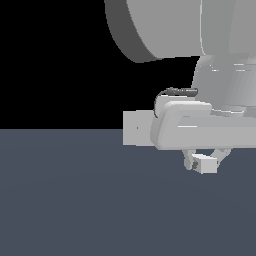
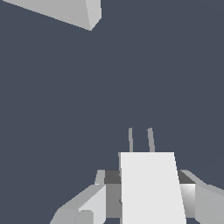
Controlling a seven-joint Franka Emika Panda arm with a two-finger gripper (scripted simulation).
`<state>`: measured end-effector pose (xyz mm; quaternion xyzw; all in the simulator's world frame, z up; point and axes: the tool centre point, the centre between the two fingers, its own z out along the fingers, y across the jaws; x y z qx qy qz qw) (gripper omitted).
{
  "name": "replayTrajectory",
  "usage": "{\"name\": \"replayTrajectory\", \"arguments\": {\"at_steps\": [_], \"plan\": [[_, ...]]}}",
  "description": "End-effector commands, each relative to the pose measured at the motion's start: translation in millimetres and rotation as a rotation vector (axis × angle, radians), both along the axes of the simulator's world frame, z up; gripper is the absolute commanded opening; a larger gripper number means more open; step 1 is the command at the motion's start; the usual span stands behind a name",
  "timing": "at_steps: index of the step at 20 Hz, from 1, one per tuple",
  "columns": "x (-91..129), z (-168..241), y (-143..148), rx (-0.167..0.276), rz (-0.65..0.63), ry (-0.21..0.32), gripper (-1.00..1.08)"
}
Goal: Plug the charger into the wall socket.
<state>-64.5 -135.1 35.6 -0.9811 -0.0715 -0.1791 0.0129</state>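
The floor [image 1: 75, 200] is seen as a flat dark blue-grey plane filling the lower half of the exterior view and most of the wrist view; a black background is seen above it in the exterior view.

The arm [image 1: 200, 30] is seen large and pale grey across the exterior view's upper right, with a broad rounded link at top and a blocky horizontal hand section lower down. A thin dark cable [image 1: 175, 92] is looped over that section.

The socket [image 1: 136, 128] is seen as a flat upright light-grey square plate, standing at the line where floor meets background, its far edge hidden behind the hand section. A tiny yellowish dot is marked at its centre. In the wrist view only one pale corner of it is caught at the frame edge [image 2: 65, 11], well apart from the charger.

The gripper [image 1: 205, 161] is hung beneath the hand section, pointing down. It is clenched on the charger: in the wrist view the block is pressed between both fingers [image 2: 94, 203], one on each side.

The charger [image 1: 205, 163] is held off the floor, to the exterior view's right of the socket and lower than its centre, not touching it. In the wrist view it is shown as a near-white oblong [image 2: 151, 188].

Two thin grey prongs [image 2: 140, 140] are seen projecting from its far end, roughly parallel.
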Motion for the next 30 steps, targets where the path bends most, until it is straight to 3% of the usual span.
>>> {"name": "replayTrajectory", "arguments": {"at_steps": [1,30], "plan": [[2.4,5.7,11.1,0.001,-0.036,-0.002,-1.00],[39.2,50.4,95.6,0.002,-0.337,-0.005,-1.00]]}}
